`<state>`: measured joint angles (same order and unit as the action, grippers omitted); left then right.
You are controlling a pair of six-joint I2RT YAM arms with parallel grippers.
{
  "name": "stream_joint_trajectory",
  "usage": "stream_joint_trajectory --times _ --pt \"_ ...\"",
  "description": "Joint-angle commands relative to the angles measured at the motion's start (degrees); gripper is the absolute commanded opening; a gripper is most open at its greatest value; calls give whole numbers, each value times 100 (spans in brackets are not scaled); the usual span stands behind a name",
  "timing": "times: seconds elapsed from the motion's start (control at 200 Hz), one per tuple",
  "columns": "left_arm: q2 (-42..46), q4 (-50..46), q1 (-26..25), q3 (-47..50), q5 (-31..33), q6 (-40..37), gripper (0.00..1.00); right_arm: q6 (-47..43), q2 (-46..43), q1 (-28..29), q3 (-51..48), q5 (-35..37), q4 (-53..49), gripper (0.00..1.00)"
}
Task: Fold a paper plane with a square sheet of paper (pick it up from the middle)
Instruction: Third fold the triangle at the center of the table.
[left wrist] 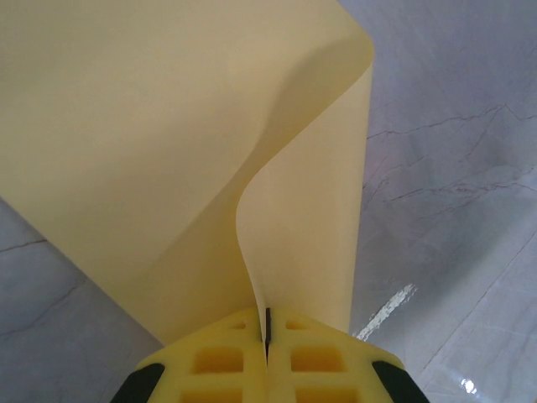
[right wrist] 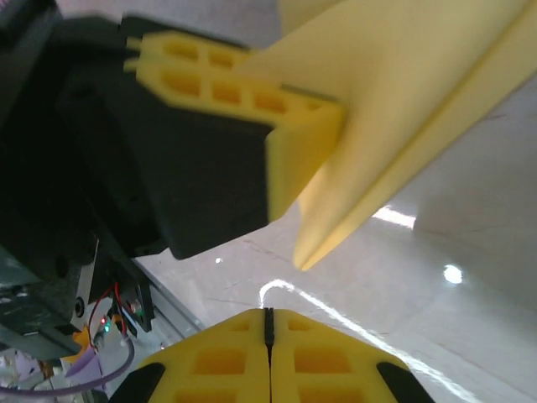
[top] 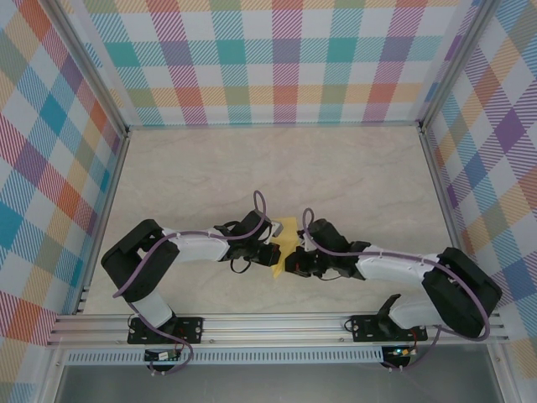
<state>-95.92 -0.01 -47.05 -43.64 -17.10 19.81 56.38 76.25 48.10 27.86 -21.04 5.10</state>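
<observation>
Fold in progress, I judge. My left gripper (left wrist: 267, 326) is clamped on the bent yellow paper (left wrist: 168, 126), held above the table (top: 210, 168). My right gripper (right wrist: 268, 326) is pressed closed just beside it, with nothing visibly in it. It must open before taking the hanging edge.

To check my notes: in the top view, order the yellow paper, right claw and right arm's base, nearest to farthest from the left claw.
1. yellow paper, held in the left claw
2. right claw, just right
3. right arm's base, near edge, right
</observation>
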Motion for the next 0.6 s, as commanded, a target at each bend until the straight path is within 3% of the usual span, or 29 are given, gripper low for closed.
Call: stream_joint_trajectory --times 0.0,0.21,0.595 --pt "-282 -254 45 192 12 30 3 521 395 148 -10 176 809 3" --pt "-291 -253 42 197 -20 32 3 716 962 446 74 216 1226 1" --pt "-294 -229 45 228 -30 38 3 661 1068 457 91 368 1158 1"
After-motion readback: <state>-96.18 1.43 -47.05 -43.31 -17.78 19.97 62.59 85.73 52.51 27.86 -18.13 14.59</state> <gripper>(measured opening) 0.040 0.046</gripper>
